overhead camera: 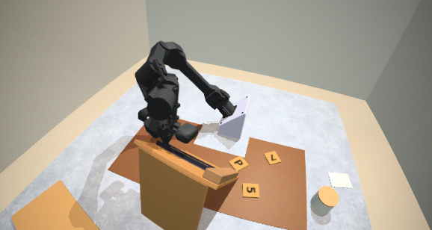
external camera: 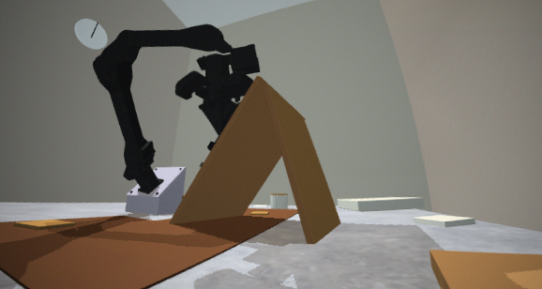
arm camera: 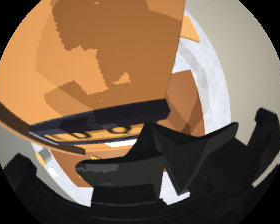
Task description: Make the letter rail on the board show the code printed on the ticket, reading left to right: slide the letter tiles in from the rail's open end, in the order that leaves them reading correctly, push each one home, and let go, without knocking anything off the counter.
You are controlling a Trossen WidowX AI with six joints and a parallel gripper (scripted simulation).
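Observation:
The board point(overhead camera: 172, 188) point(external camera: 234, 147) point(arm camera: 126, 25) leans like a tent, with the dark rail point(overhead camera: 183, 156) point(arm camera: 146, 109) along its upper face and a block point(overhead camera: 220, 176) at one end. In the wrist view lettered tiles point(arm camera: 83, 134) sit in the rail; their letters are partly hidden. My gripper point(overhead camera: 166, 141) point(arm camera: 148, 125) is shut, with nothing seen between its fingers. Its tips are close to the rail at the end away from the block; contact is unclear. Tiles P point(overhead camera: 238, 163), 5 point(overhead camera: 250, 190) and one like L or 7 point(overhead camera: 273, 157) lie apart. No code is readable.
A brown mat point(overhead camera: 280, 196) point(external camera: 94, 265) lies under the board. A lidded jar point(overhead camera: 325, 201) point(external camera: 278, 201) and a white card point(overhead camera: 340, 180) are at the right. The arm stands on a pale wedge base point(overhead camera: 233, 126) point(external camera: 157, 199). An orange panel point(overhead camera: 52, 210) point(external camera: 478, 269) lies nearby.

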